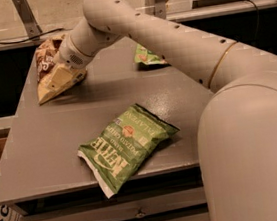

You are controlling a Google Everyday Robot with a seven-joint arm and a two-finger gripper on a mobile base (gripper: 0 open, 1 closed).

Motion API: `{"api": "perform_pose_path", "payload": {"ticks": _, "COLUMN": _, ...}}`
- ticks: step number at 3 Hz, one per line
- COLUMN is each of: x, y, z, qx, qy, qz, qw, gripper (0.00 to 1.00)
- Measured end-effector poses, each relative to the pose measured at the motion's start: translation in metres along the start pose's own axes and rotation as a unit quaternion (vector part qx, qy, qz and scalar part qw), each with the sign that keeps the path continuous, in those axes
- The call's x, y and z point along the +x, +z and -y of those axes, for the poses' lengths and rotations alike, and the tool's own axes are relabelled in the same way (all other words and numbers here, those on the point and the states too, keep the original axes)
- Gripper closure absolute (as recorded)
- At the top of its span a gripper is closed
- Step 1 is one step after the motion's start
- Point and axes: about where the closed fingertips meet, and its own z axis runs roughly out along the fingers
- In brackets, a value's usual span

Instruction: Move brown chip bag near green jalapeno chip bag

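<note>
While near table (36,140) edge, end effector (60,78) at brown chip bag (45,57)

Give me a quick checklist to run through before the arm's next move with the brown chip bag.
1. Gripper at the brown chip bag, at the table's far left: ok.
2. Firm hold on the brown chip bag: cannot tell.
3. Green jalapeno chip bag lying flat near the front edge, in plain view: ok.
4. Bare table between the two bags for the path: ok.
5. Brown chip bag near the green jalapeno chip bag: not ok, they lie well apart.
6. Small lime-green bag at the back, off that path: ok.
</note>
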Motion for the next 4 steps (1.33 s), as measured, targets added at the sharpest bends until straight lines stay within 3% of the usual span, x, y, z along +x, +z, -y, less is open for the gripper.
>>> {"api": "perform_pose_path", "payload": {"ticks": 2, "x": 0.015, "y": -0.009, "z": -0.010, "qx": 0.008, "qy": 0.031, "qz": 0.001, "qw": 0.9995, "gripper": 0.86}}
{"api": "perform_pose_path", "payload": {"ticks": 3, "x": 0.004, "y": -0.034, "z": -0.011, "qx": 0.027, "qy": 0.028, "qz": 0.013, "qw": 0.9991, "gripper": 1.00}}
{"api": "perform_pose_path", "payload": {"ticks": 4, "x": -0.017, "y": -0.078, "z": -0.010, "qx": 0.052, "qy": 0.014, "qz": 0.029, "qw": 0.9981, "gripper": 1.00}}
